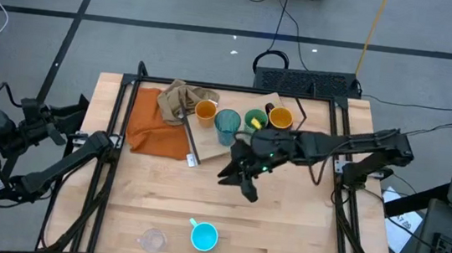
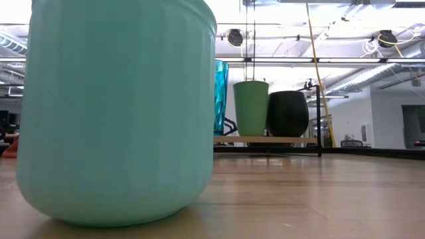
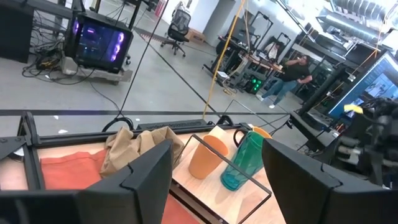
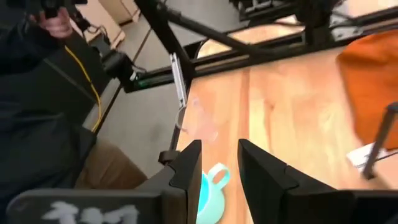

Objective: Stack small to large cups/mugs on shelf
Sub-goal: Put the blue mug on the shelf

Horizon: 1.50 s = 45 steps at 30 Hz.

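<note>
The shelf (image 1: 245,141), a light board on thin black legs, stands at the table's far middle. On it stand an orange cup (image 1: 205,110), a teal tumbler (image 1: 227,125), a green cup (image 1: 255,119) and a black mug (image 1: 281,117) with a yellow inside. A light-blue mug (image 1: 204,237) and a clear glass (image 1: 152,240) stand near the front edge. My right gripper (image 1: 237,182) hovers over the table's middle, just in front of the shelf, narrowly open and holding nothing; its wrist view shows the mug (image 4: 208,190) past its fingers. My left gripper (image 3: 217,155) waits beyond the table's left edge, partly open.
An orange cloth (image 1: 158,128) and a crumpled tan cloth (image 1: 183,98) lie left of the shelf. Black frame rails (image 1: 116,132) run along the table's sides. Bare wood lies between the shelf and the front cups. A person (image 4: 37,93) stands beyond the front edge.
</note>
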### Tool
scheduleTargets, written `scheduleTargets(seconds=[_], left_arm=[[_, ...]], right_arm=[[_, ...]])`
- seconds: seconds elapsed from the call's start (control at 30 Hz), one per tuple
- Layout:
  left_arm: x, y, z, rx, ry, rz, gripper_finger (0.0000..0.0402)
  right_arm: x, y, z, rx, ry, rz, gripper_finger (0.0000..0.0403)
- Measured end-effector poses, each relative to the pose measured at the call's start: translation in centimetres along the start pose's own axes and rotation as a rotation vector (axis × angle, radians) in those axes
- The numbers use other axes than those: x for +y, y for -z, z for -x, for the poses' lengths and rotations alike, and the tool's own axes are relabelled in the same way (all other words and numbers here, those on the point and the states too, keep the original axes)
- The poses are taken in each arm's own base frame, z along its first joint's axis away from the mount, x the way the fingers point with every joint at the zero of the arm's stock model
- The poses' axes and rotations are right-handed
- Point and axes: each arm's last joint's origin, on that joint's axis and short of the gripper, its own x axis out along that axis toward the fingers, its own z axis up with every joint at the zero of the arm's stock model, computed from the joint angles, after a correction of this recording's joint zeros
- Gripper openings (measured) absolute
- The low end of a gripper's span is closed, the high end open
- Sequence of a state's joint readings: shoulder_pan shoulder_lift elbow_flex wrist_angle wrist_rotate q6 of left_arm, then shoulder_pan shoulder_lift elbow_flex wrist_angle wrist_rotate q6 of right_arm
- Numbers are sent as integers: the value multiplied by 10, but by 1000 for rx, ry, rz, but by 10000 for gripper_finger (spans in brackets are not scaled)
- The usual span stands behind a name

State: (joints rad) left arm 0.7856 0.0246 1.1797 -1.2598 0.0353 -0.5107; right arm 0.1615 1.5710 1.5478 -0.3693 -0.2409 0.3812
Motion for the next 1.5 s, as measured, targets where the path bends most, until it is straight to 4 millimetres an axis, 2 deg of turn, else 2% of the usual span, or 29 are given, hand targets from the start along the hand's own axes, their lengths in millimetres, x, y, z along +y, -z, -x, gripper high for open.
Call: scheduleTargets(seconds=[0.13, 0.33, 0.47, 0.73, 0.97, 1.13, 1.33, 1.5], left_arm=[[0, 0, 0, 0, -1, 16, 243], [0, 0, 0, 0, -1, 19, 243], [0, 0, 0, 5, -4, 16, 243], [2, 2, 0, 21, -20, 19, 244], [1, 2, 0, 16, -21, 44, 244], [1, 2, 0, 13, -25, 41, 243], [3, 1, 0, -11, -66, 39, 243], [2, 1, 0, 2, -46, -27, 243]], right_arm=[[1, 10, -22, 43, -10, -29, 96], [-2, 27, -61, 157, -153, -96, 96], [-9, 33, -72, 206, -197, -132, 96], [-8, 22, -62, 145, -214, -123, 96], [-23, 7, -46, 73, -189, -38, 96], [-32, 0, -42, 32, -176, -16, 96], [-29, -7, -41, -41, -204, 29, 96], [-22, -18, -40, -138, -261, -61, 96]])
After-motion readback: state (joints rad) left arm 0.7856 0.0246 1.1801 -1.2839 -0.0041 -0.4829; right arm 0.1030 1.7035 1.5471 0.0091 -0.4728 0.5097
